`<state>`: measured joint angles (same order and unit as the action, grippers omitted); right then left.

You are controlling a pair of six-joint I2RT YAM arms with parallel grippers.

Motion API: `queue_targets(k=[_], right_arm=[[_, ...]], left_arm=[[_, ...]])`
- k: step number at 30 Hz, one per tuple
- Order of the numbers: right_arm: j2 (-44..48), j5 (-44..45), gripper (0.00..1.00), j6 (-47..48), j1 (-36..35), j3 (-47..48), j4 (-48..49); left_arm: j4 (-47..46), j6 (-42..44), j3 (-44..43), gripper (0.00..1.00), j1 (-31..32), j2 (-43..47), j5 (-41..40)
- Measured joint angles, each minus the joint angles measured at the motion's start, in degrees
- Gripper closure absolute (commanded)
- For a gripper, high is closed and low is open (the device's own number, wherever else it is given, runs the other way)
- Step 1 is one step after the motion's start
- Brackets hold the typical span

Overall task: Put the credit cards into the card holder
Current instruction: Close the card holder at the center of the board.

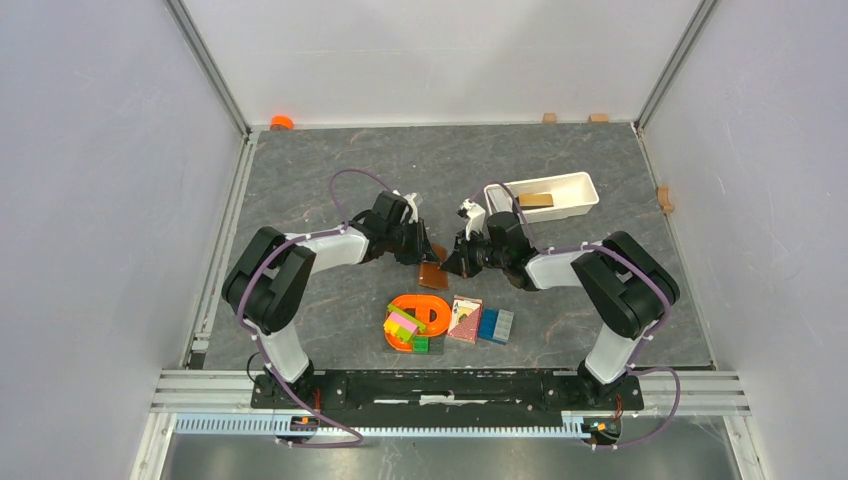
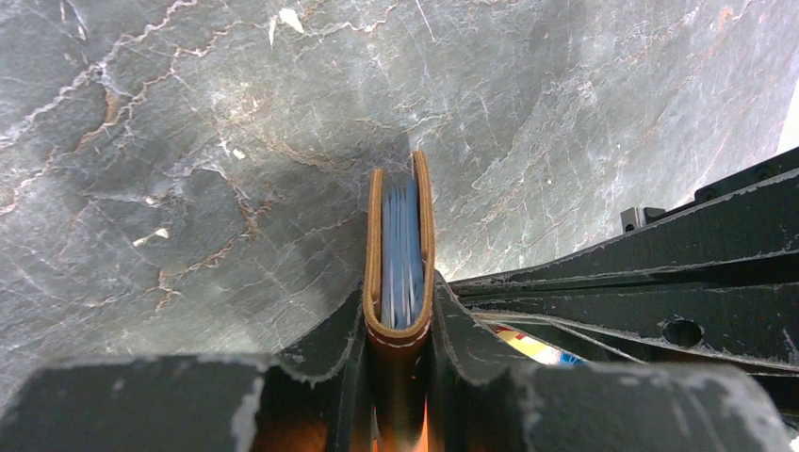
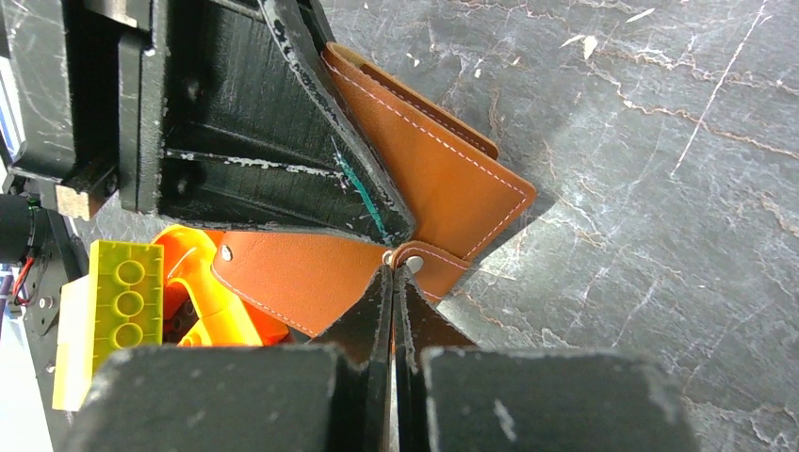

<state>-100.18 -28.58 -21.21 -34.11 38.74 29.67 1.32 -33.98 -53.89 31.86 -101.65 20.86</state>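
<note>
The card holder (image 2: 423, 218) is a brown leather wallet held on edge. My left gripper (image 2: 400, 315) is shut on its folded end. The bluish plastic sleeves (image 2: 402, 254) stand between its two leather walls. In the right wrist view the card holder (image 3: 443, 179) spreads open, with the left gripper's black fingers (image 3: 283, 122) on it. My right gripper (image 3: 396, 271) is shut on its small clasp strap (image 3: 435, 264). From above, both grippers, left (image 1: 420, 250) and right (image 1: 455, 262), meet over the card holder (image 1: 432, 276) at the table's middle.
An orange ring toy (image 1: 428, 312) with yellow and green bricks (image 1: 402, 324), a red playing-card pack (image 1: 465, 318) and blue blocks (image 1: 496, 325) lie just in front. A white tray (image 1: 575, 185) holding a brown piece stands at the back right. Walls enclose the table.
</note>
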Motion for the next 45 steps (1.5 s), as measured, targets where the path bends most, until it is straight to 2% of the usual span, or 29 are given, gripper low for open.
queue_targets(k=[20, 24, 27, 30, 37, 41, 44, 45], right_arm=[[0.0, -4.9, 1.0, 0.4, -2.4, 0.1, 1.3], [2.1, -2.8, 0.82, 2.2, -2.4, 0.3, -3.4], [5.4, -0.4, 0.69, 3.7, -2.1, 0.3, -7.3], [8.5, 2.8, 0.56, 5.2, -1.7, 0.5, -10.3], [11.3, 9.2, 0.36, 5.4, -0.5, 0.5, -13.7], [13.7, 8.4, 0.27, 4.5, 1.3, -0.5, -13.6], [18.7, 4.1, 0.23, 2.7, 4.8, -3.8, -10.6], [20.6, 1.9, 0.1, 2.0, 6.7, -5.0, -9.4]], left_arm=[[1.3, 0.0, -0.6, 0.98, 0.2, 0.0, -1.2], [1.2, 0.0, -0.6, 0.9, 0.2, 0.0, -1.0], [1.1, 0.0, -0.6, 0.88, 0.2, 0.0, -0.9], [0.9, 0.0, -0.5, 0.89, 0.2, 0.1, -0.7], [-3.9, 0.0, 2.8, 0.98, 0.1, 1.7, 0.9], [-10.3, 0.0, 8.6, 0.98, 0.1, 4.9, 3.5], [-12.7, 0.0, 12.5, 0.98, 0.1, 9.4, 4.9], [-13.1, 0.0, 12.9, 0.98, 0.1, 10.8, 5.3]])
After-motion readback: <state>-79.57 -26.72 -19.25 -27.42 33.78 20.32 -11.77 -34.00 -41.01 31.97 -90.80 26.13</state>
